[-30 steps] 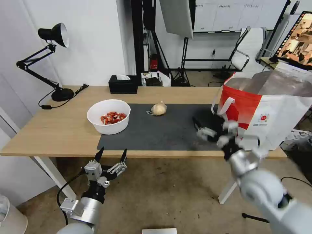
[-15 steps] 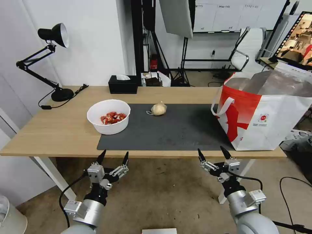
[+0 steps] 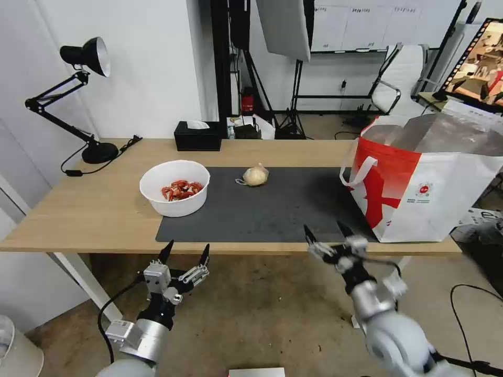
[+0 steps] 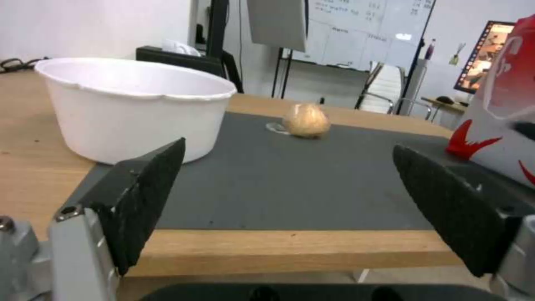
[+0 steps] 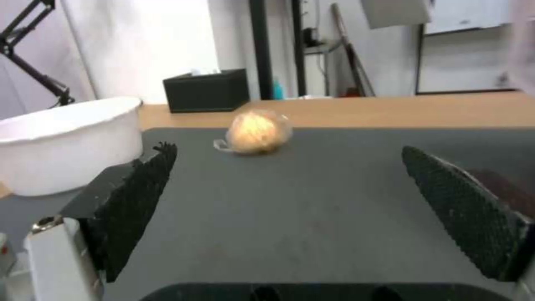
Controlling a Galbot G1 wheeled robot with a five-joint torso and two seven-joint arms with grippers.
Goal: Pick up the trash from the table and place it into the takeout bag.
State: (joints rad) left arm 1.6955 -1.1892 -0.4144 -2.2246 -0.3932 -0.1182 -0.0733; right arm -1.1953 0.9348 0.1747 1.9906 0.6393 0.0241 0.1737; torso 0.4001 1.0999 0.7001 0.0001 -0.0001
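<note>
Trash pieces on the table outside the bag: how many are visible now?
2. The white bowl of red shells sits at the dark mat's left edge; the tan lump in clear wrap lies near the mat's far edge. The takeout bag's inside is hidden.

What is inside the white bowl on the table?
The head view shows red shells lying in the white bowl. They cover part of its floor, so anything beneath them is hidden. From the left wrist view, the bowl's wall hides its contents.

takeout bag [image 3: 419, 193] interior hidden, logo perhaps illegible
</note>
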